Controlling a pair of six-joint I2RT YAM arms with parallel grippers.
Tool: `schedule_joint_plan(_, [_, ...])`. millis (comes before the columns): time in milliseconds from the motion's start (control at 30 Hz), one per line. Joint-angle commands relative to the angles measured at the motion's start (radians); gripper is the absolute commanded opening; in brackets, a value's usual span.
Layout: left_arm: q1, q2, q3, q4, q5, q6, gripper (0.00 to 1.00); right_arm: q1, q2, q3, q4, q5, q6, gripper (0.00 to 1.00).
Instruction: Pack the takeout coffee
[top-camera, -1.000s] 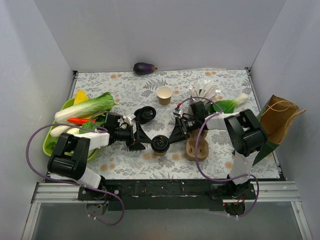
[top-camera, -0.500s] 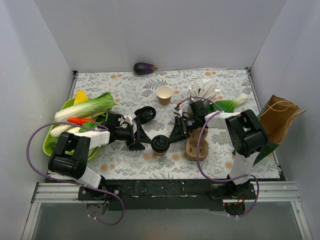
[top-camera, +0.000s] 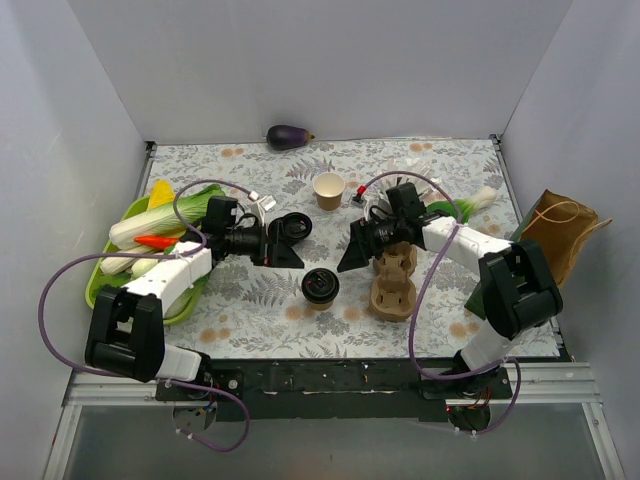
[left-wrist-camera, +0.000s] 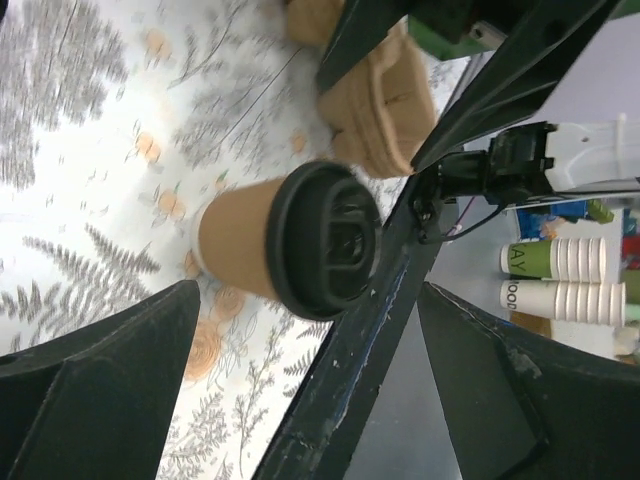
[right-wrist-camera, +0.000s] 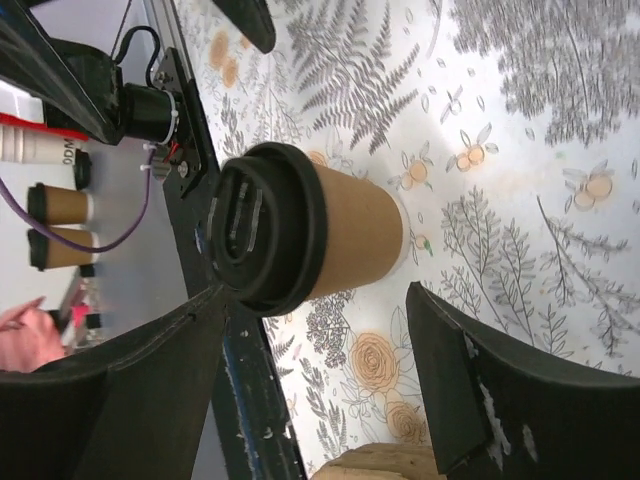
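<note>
The takeout coffee (top-camera: 320, 287), a tan cup with a black lid, stands upright and alone on the floral cloth in the middle. It also shows in the left wrist view (left-wrist-camera: 245, 240) and the right wrist view (right-wrist-camera: 355, 240). My left gripper (top-camera: 285, 250) is open and empty, up and to the left of the cup, apart from it; in its wrist view (left-wrist-camera: 310, 400) the cup lies beyond the spread jaws. My right gripper (top-camera: 352, 258) is open and empty, up and to the right of the cup, also apart (right-wrist-camera: 310, 390).
A cardboard cup carrier (top-camera: 393, 282) stands right of the cup. A lidless tan cup (top-camera: 329, 190) and a stack of black lids (top-camera: 291, 228) sit behind. A bag (top-camera: 555, 240) leans at the right wall. A green tray (top-camera: 105, 290) of vegetables is at the left, an eggplant (top-camera: 288, 137) at the back.
Both grippers have drawn back from beside the cup and risen. The cup stays in place, standing free.
</note>
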Motion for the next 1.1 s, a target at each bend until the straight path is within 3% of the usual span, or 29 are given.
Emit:
schedule_joint_plan(0, [0.001,-0.029,0.16,-0.129,0.105,0.2,0.92,0.008,-0.099,0.089,-0.128,-0.015,-0.253,0.81])
schedule_joint_plan(133, [0.002,-0.033,0.294,-0.226,0.027,0.328,0.95,0.044,-0.137,0.156,-0.301,-0.011,-0.532,0.92])
schedule_joint_plan(167, [0.004,-0.035,0.329,-0.247,0.0,0.346,0.96,0.082,-0.144,0.173,-0.351,0.007,-0.6,0.93])
schedule_joint_plan(200, [0.008,-0.035,0.346,-0.253,-0.039,0.372,0.98,0.108,-0.159,0.198,-0.389,0.03,-0.767,0.94])
schedule_joint_plan(333, [0.031,-0.033,0.391,-0.231,-0.227,0.386,0.98,0.261,-0.209,0.169,-0.442,0.193,-1.022,0.97])
schedule_joint_plan(633, [0.068,-0.114,0.345,-0.22,-0.255,0.357,0.98,0.309,-0.162,0.189,-0.354,0.27,-1.015,0.98])
schedule_joint_plan(1067, [0.152,-0.243,0.193,-0.189,-0.241,0.297,0.98,0.354,-0.039,0.239,-0.38,0.302,-1.048,0.97])
